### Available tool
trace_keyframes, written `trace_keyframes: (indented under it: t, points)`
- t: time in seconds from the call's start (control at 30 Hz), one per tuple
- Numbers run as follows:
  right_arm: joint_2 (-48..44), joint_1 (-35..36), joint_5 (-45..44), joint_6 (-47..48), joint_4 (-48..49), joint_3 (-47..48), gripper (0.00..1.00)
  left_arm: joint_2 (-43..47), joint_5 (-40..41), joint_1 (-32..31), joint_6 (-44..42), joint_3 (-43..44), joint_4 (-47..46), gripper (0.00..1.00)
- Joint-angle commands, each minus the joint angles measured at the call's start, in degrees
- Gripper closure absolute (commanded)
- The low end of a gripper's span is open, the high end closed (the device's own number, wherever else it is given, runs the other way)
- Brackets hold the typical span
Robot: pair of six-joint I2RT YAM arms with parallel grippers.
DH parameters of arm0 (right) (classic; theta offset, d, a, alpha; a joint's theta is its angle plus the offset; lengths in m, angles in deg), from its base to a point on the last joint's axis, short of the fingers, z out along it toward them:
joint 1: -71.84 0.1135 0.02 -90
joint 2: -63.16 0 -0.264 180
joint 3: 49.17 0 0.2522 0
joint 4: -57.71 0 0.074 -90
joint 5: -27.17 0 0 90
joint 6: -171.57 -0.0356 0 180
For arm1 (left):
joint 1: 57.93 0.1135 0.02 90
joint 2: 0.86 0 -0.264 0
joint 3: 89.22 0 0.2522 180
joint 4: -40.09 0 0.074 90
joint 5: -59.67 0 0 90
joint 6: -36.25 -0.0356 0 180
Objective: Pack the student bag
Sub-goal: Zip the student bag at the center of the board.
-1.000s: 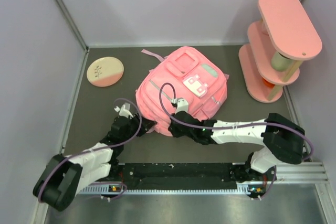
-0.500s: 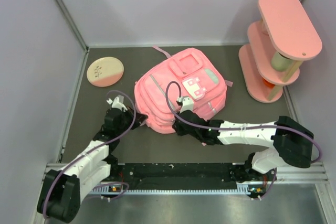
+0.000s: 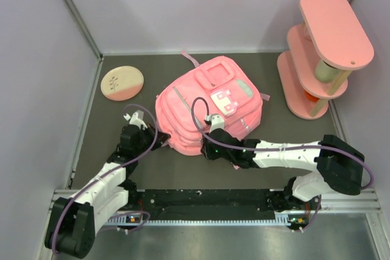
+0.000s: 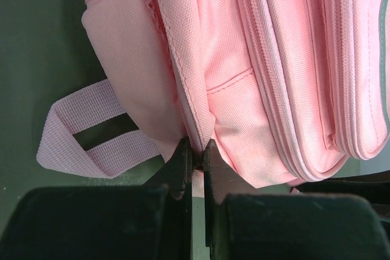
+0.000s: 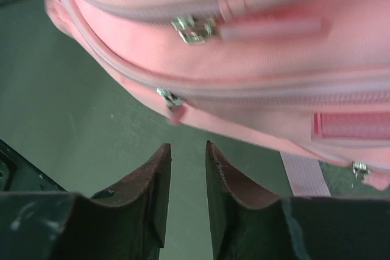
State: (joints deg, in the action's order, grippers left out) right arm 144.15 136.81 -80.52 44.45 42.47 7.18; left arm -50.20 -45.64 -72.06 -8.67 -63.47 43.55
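Note:
The student bag (image 3: pixel 210 98), a pink backpack with grey zipper strips, lies front-up in the middle of the dark mat. My left gripper (image 3: pixel 161 144) is at its lower left corner. In the left wrist view that gripper (image 4: pixel 195 151) is shut on a seam fold of the bag (image 4: pixel 274 71), with fabric pinched between the tips. My right gripper (image 3: pixel 205 148) sits at the bag's near edge. Seen from the right wrist, it (image 5: pixel 187 148) stands slightly open with nothing between its fingers, just below a metal zipper pull (image 5: pixel 170 98) on the bag (image 5: pixel 256 59).
A pink tiered shelf (image 3: pixel 323 53) stands at the back right. A round pink and cream disc (image 3: pixel 122 83) lies at the back left. A pale webbing strap loop (image 4: pixel 79 144) lies on the mat left of my left gripper. Walls enclose the mat on three sides.
My left arm reached forward and its gripper shut on the bag's corner seam. The bag shifted and turned slightly. My right gripper's jaws have parted.

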Motion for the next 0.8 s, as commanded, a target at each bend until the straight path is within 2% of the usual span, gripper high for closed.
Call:
trace_keyframes:
  t: [0.0,0.07,0.17,0.2,0.27,0.3,0.33,0.4,0.43,0.53,0.6,0.63,0.67,0.73,0.77]
  points:
    - [-0.66,-0.55,3.19,-0.66,-2.57,-3.47,0.67,-0.40,0.55,1.03,-1.75,0.93,-4.11,1.00]
    - [-0.92,-0.55,4.41,-1.89,-2.66,-5.48,0.50,-0.40,0.28,1.12,-1.75,0.76,-4.28,1.00]
    - [-2.68,-0.46,5.48,-4.44,-0.82,-9.52,0.43,-0.75,-1.47,1.30,-0.52,-0.21,-7.17,1.00]
    - [-3.29,-0.55,5.39,-6.01,-0.20,-10.41,0.43,-1.54,-2.00,1.30,0.61,-0.47,-8.05,0.96]
    - [-5.40,-0.46,5.04,-6.38,0.24,-12.17,0.39,-2.07,-4.01,1.30,1.50,-0.74,-9.64,0.75]
    - [-6.10,-0.46,4.78,-6.47,0.07,-12.35,0.38,-2.33,-5.07,1.30,1.42,-0.48,-9.56,0.56]
    - [-7.15,-0.55,4.34,-6.64,-0.45,-12.35,0.33,-2.25,-6.04,1.21,1.24,0.31,-7.82,0.44]
    - [-7.69,-0.55,5.21,-6.47,-0.63,-11.83,0.23,-0.68,-7.44,1.30,1.59,1.02,-5.88,0.33]
    - [-7.69,-0.55,5.47,-6.47,-1.94,-11.22,0.20,0.46,-7.45,1.30,1.68,1.19,-5.00,0.30]
    - [-8.83,-0.20,5.13,-6.21,-2.22,-9.46,0.20,6.44,-6.40,1.21,1.59,1.63,0.01,0.20]
    - [-12.60,0.24,4.43,-5.33,1.11,-10.42,0.20,11.26,-5.00,1.21,1.42,1.81,5.02,0.14]
    - [-14.44,0.51,3.38,-4.98,3.65,-12.60,0.20,12.68,-4.64,1.21,1.50,1.55,5.73,0.10]
    - [-17.50,0.60,3.28,-4.54,10.46,-14.27,0.20,13.74,-4.73,1.21,1.85,0.50,5.47,0.08]
    - [-19.98,0.60,0.75,-2.78,15.95,-18.22,0.20,15.68,-7.26,1.21,4.48,-0.91,2.76,0.07]
    - [-20.95,0.51,-0.14,-2.34,21.63,-19.37,0.19,15.77,-8.32,1.21,5.53,-1.61,1.35,0.07]
